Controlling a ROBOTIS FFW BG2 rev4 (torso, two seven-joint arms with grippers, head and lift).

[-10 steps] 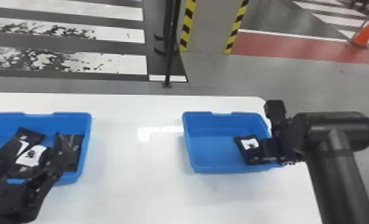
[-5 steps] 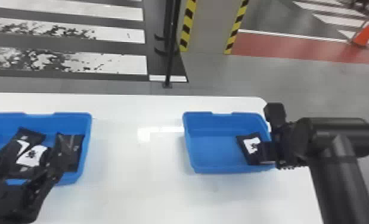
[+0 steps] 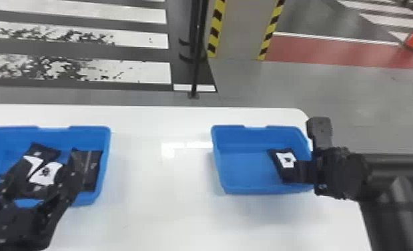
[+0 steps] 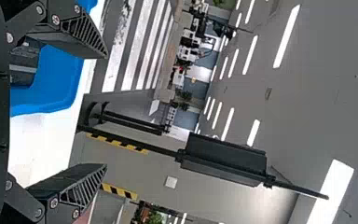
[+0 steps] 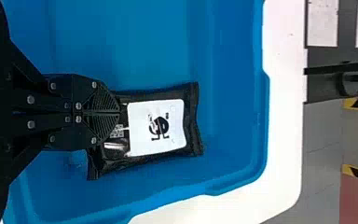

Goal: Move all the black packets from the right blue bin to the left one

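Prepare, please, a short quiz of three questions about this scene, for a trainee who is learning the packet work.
1. True or false: the fingers of the left gripper stand apart.
2. How many black packets can be seen in the right blue bin?
a) none
b) one
c) four
3. Fill in: the packet by the fingertips of the right gripper has a label of ____ colour.

Key: 1. true; 2. b; 3. white
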